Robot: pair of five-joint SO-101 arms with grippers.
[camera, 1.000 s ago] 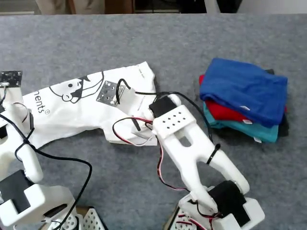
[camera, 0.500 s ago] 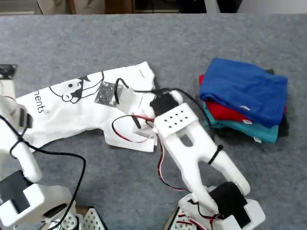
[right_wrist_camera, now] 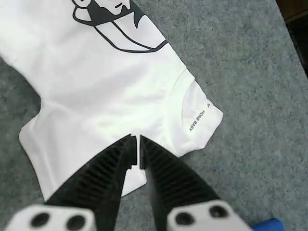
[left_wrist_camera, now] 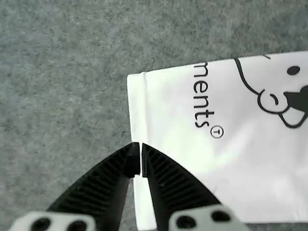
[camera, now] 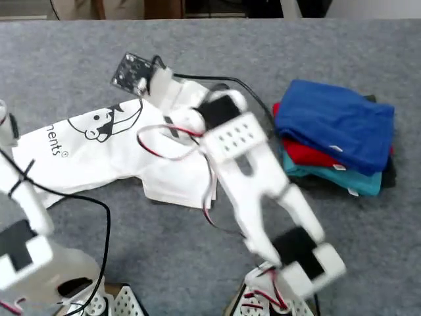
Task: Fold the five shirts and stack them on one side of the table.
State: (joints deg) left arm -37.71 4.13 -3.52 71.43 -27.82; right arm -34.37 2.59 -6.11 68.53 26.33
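White shirt lies flat; left pincer and right pincer are both clenched, so a grab might only bunch it.

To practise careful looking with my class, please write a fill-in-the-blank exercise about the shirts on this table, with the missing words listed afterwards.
1. The top shirt of the folded stack is ___.
2. The second shirt, right beneath it, is ___.
3. The spread-out shirt is ___.
4. In the high view, the folded stack lies to the ___ of the spread-out shirt.

Missing words: blue; red; white; right.
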